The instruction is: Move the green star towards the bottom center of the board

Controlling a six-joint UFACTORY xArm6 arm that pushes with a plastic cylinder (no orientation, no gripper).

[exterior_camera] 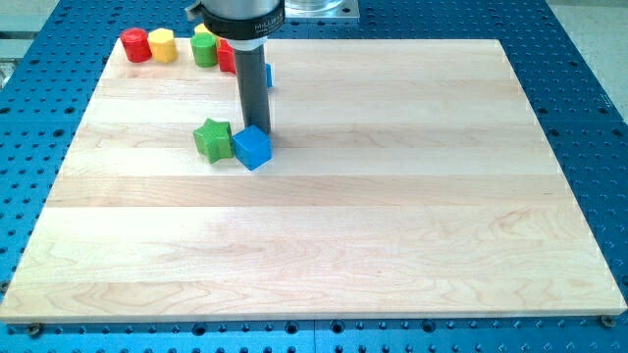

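Looking across the table (pixel 392 226), you see most of it bare, with the work crowded at the view's top left. You have no gripper here, only a rod, so no jaw state applies. My tip (pixel 257 127) sits just behind the blue cube (pixel 252 147), seemingly touching it. The green star (pixel 212 138) lies touching the cube's left side, far from the bottom centre. Pushing down now would likely drive the cube, not the star. Along the top edge sit a red cylinder (pixel 134 45), yellow block (pixel 162 44), green block (pixel 204 49) and red block (pixel 227 57).
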